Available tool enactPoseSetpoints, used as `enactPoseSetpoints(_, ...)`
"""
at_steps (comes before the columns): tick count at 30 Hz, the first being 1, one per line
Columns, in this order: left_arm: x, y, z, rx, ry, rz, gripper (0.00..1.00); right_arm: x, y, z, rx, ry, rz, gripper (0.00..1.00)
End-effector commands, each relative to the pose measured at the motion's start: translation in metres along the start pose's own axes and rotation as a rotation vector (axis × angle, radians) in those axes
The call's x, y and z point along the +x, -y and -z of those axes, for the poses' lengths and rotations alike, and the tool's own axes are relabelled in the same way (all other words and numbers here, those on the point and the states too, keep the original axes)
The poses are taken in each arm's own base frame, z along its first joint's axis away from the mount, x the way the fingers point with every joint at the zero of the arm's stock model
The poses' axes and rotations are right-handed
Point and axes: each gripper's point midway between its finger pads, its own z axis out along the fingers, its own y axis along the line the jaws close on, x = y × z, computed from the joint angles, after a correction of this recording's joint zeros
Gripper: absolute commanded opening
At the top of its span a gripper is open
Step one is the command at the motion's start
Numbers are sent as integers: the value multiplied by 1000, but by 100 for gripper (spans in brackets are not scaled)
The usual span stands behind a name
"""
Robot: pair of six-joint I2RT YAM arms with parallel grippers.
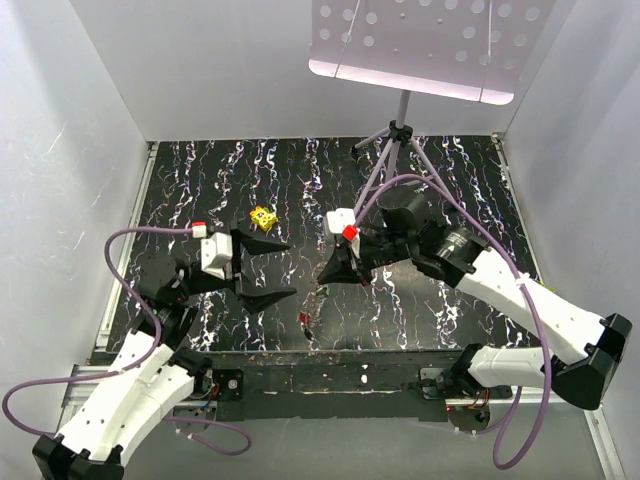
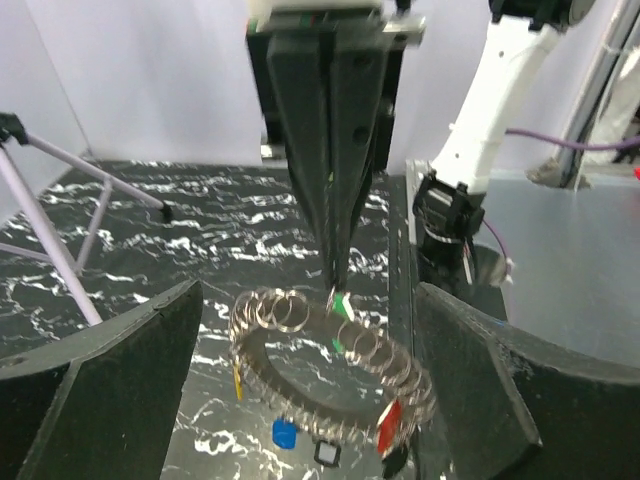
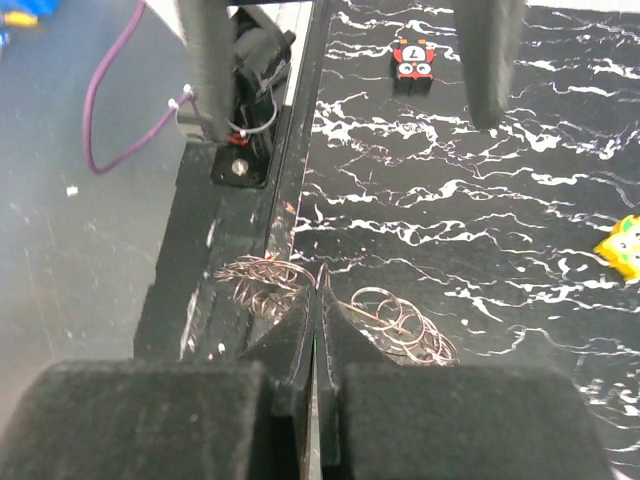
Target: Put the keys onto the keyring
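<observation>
The keyring (image 2: 275, 308) is a thin silvery wire loop strung with several small rings. It hangs well above the table in front of my left gripper's fingers (image 2: 110, 380). Keys hang from it: green (image 2: 343, 305), red (image 2: 388, 425), blue (image 2: 284, 432) and orange (image 2: 238, 382). My right gripper (image 1: 326, 275) is shut, its tips pinching the green key on the ring, and the rings spread either side of its fingers (image 3: 318, 292). My left gripper (image 1: 288, 268) is wide open and empty, short of the ring without touching it. The ring (image 1: 318, 300) hangs near the table's front edge.
A yellow block (image 1: 263, 217) sits behind the left gripper and shows in the right wrist view (image 3: 622, 245). A small red and black piece (image 3: 412, 58) lies beyond the left fingers. A grey tripod stand (image 1: 400, 140) with a perforated board stands at the back. The table's front edge (image 3: 290, 180) is close.
</observation>
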Motion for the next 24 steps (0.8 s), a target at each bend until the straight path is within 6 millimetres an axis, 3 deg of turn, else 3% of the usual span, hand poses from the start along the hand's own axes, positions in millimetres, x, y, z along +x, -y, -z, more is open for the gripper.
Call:
enactPoseSetpoints(1, 39, 8, 5, 98, -184, 66, 88, 0, -22, 24, -107, -89, 196, 1)
enactPoseSetpoints(7, 36, 2, -7, 138, -158, 48, 76, 10, -31, 32, -169, -179, 203, 1)
enactPoseSetpoints(14, 39, 8, -27, 189, -131, 114, 57, 14, -21, 29, -148, -213, 189, 1)
enactPoseSetpoints(24, 56, 21, -42, 191, -177, 115, 48, 16, -12, 27, -110, -214, 131, 1)
